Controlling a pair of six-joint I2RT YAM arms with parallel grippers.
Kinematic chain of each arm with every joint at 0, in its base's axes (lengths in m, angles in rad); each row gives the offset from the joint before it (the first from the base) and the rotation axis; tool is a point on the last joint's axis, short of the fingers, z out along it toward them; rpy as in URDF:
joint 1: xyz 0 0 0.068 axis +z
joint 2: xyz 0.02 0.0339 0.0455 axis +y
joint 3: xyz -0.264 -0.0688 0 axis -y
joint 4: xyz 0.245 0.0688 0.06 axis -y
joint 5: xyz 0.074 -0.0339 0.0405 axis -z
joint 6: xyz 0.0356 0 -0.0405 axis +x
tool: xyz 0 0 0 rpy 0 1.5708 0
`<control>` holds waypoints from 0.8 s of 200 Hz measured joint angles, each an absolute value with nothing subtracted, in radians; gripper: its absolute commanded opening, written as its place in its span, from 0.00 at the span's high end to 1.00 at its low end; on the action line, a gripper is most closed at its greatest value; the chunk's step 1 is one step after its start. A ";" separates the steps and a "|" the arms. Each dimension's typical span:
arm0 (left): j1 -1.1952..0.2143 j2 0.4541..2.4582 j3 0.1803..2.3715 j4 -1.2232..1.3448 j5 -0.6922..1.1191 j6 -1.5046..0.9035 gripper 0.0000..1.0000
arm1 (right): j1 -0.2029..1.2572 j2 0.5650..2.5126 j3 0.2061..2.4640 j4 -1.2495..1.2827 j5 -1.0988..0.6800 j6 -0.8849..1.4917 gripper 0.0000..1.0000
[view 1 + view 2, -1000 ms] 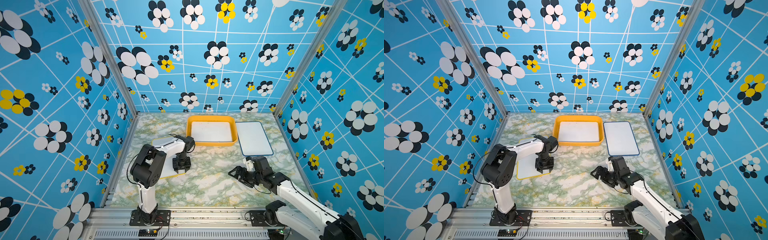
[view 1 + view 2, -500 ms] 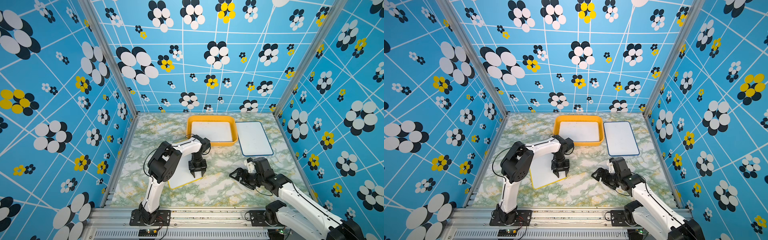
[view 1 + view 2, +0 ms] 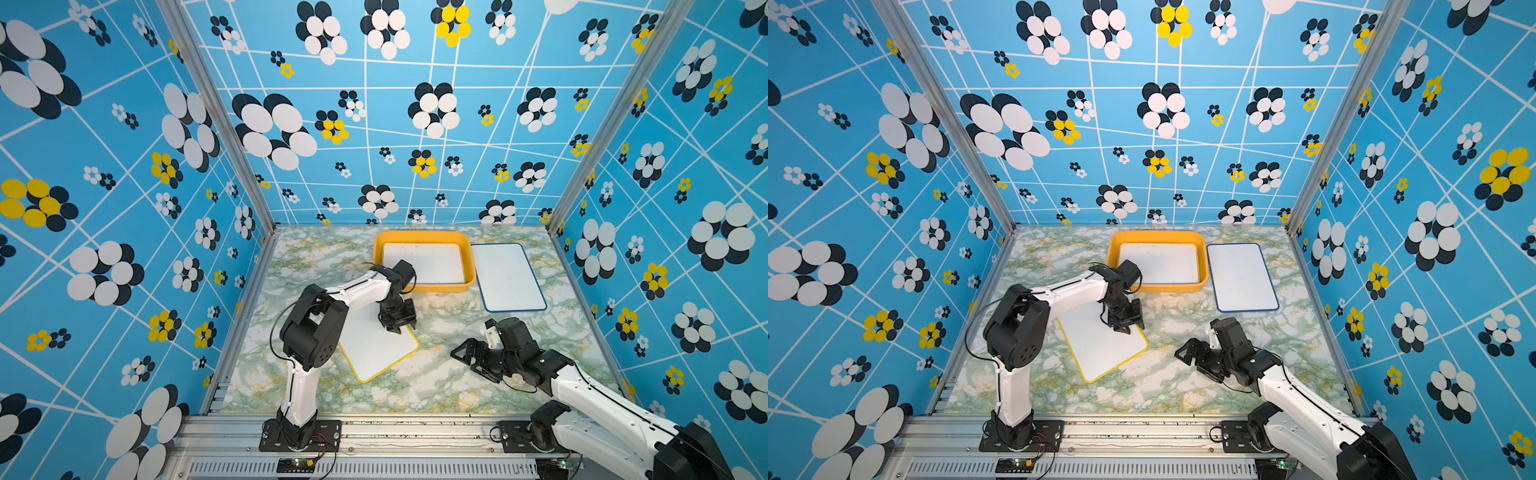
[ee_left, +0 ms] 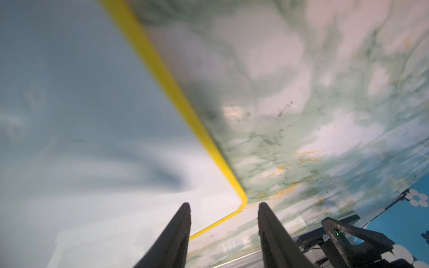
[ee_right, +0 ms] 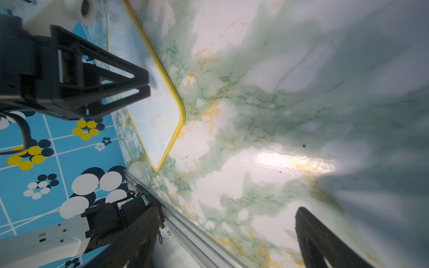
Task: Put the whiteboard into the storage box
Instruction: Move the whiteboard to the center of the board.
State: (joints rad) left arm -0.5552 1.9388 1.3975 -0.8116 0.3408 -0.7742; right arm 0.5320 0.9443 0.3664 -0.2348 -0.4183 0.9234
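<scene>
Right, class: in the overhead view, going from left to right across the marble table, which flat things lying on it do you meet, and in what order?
yellow-edged whiteboard → orange storage box → blue-edged whiteboard

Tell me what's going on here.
The left gripper, jaws apart, has its tips down at a corner of the yellow-edged whiteboard. That board lies flat on the table, not yet in the storage box. The box already holds one whiteboard, and a blue-edged whiteboard lies beside it. The right gripper is open and empty, low over the table.
</scene>
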 measured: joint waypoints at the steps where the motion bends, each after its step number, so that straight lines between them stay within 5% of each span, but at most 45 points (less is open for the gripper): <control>1: -0.550 1.934 1.395 -0.812 0.339 -0.773 0.50 | 0.534 0.945 0.366 -0.233 -0.418 0.925 0.05; 59: -0.194 1.709 1.339 -0.875 0.103 -0.678 0.47 | 0.702 1.139 0.367 -0.008 -0.346 1.069 0.06; 160: -0.039 1.942 1.330 -0.656 0.025 -0.665 0.46 | 0.830 1.456 0.483 0.348 -0.292 1.280 0.06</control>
